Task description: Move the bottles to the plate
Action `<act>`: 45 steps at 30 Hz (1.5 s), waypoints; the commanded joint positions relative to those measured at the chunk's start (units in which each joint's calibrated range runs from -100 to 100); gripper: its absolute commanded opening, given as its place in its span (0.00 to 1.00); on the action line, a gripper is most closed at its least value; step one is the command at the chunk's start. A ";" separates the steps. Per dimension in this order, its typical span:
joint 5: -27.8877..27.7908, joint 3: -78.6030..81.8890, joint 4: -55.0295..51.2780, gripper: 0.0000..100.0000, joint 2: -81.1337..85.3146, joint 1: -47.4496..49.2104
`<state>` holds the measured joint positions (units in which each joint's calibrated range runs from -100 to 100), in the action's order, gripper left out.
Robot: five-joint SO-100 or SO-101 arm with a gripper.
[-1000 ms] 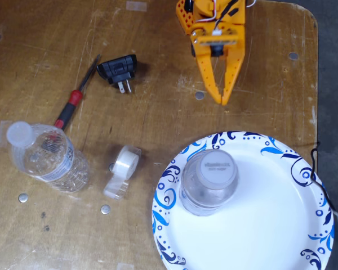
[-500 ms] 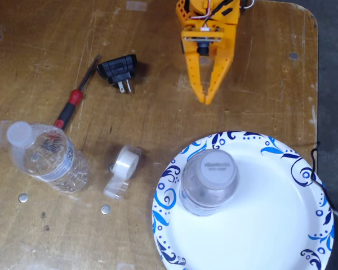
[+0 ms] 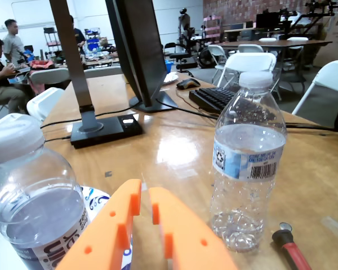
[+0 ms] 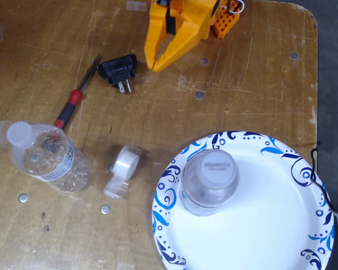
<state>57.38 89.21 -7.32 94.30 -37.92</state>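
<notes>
Tabletop (image 4: 253, 84): worn wood, its right edge and rounded top-right corner seen in the fixed view; floor lies beyond.

Plate (image 4: 270, 225): set at lower right in the fixed view, its rim near the right tabletop edge and cut off by the picture's bottom edge. Much bare white is left to the right of the load.

Bottle on the plate (image 4: 209, 181): stood upright on the left part of the plate. One half of the task is judged done.

Second bottle (image 4: 48, 157): stood upright on bare wood at far left in the fixed view, well apart from the plate.

Claw (image 4: 156, 63): seen at top centre, empty, fingers nearly pressed together, only a thin gap shown in the wrist view.

Tape roll (image 4: 124, 166), plug (image 4: 118, 70), screwdriver (image 4: 73, 101): scattered between claw and second bottle.

Step in hand, as judged: the second fetch, not yet begun. The claw must be spread wide and swung toward the left bottle past plug and screwdriver. The carry path is crossed by the tape roll; the standing bottle should be given clearance at set-down.
</notes>
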 commanded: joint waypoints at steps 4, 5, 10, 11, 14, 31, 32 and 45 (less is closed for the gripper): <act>-3.13 -20.29 2.10 0.32 -20.60 0.02; -3.34 -23.53 2.18 0.36 -24.73 0.02; -3.45 -41.10 3.75 0.46 -45.73 -0.19; -3.45 -43.98 4.97 0.47 -49.94 -0.62; -3.29 -50.29 8.89 0.47 -60.65 -1.16; -3.60 -65.33 25.33 0.46 -87.55 -9.79; -3.55 -66.06 25.33 0.46 -88.22 -9.79; -3.08 -73.98 25.33 0.39 -97.16 -8.92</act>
<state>53.95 18.44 17.02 -3.02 -46.49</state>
